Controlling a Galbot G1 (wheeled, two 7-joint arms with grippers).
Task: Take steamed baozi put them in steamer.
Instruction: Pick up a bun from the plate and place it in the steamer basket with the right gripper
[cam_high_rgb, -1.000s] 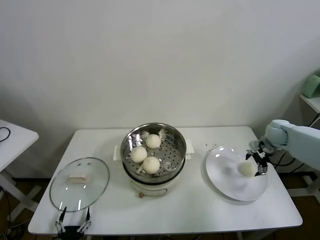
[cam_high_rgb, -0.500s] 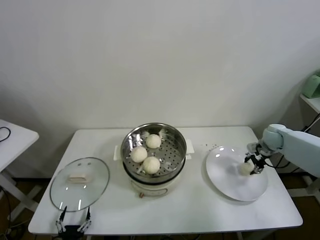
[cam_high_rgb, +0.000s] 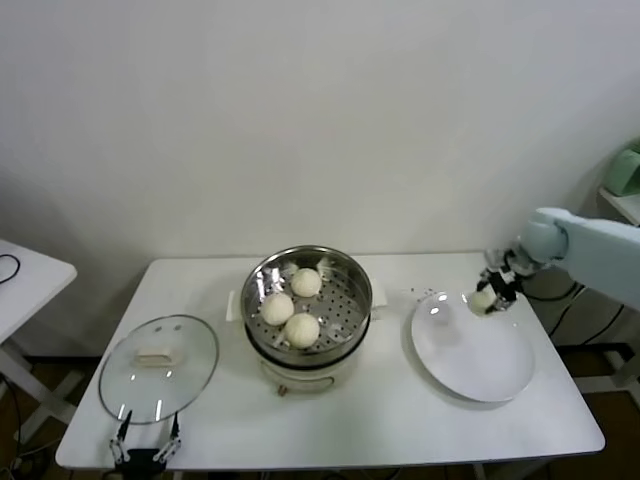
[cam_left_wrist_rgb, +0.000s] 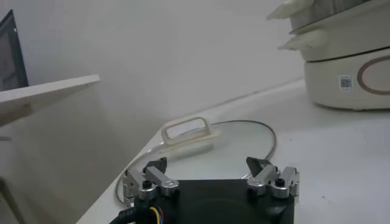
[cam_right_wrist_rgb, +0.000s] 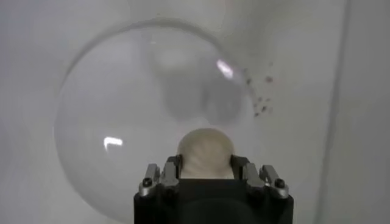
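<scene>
Looking down from the head view, we find the right gripper (cam_high_rgb: 488, 294) closed around one steamed baozi (cam_high_rgb: 483, 299), carried clear above the far rim of the white plate (cam_high_rgb: 470, 352), which now lies bare. Three more baozi (cam_high_rgb: 278, 308) sit on the perforated floor of the steamer (cam_high_rgb: 352, 290), giving four buns in all; we count one steamer, one plate and one glass lid (cam_high_rgb: 158, 368), which lies flat on the white table (cam_high_rgb: 400, 420) to the steamer's left. The left gripper (cam_high_rgb: 143, 450) rests parked at the table's near edge, just beside the lid.

In the left wrist view, we see the left gripper (cam_left_wrist_rgb: 210, 179) with fingers spread wide and empty, the glass lid (cam_left_wrist_rgb: 201, 143) before it and the steamer's white cooker base (cam_left_wrist_rgb: 347, 67) beyond.

In the right wrist view, the baozi (cam_right_wrist_rgb: 205, 152) is pinched at its sides between the right gripper's (cam_right_wrist_rgb: 206, 165) two fingers, above the plate (cam_right_wrist_rgb: 122, 122). We judge the bun light, soft and easily dented, with a smooth skin, so a gentle hold across its widest part seems best.
</scene>
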